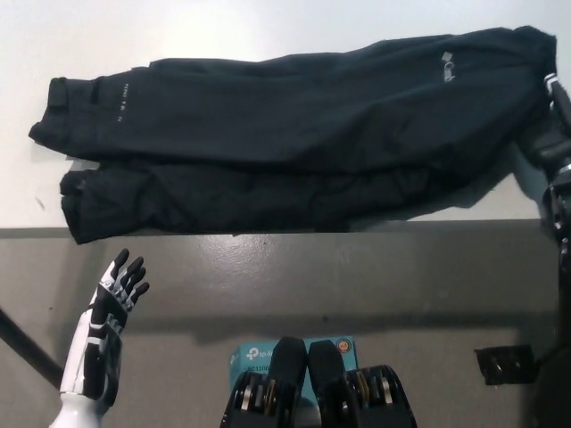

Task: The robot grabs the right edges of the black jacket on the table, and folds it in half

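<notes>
The black jacket lies spread sideways across the white table, sleeves stacked at the left, a small white logo near its right end. Its lower edge hangs slightly over the table's front edge. My black right hand is at the jacket's right edge at the picture's far right, its fingers buried in the fabric and closed on it. My white left hand rests open at the lower left, below the table's front edge, touching nothing.
The table's front edge runs across the picture at mid height, with grey floor below it. A teal box lies on the floor at the bottom middle, and a small black object at the lower right.
</notes>
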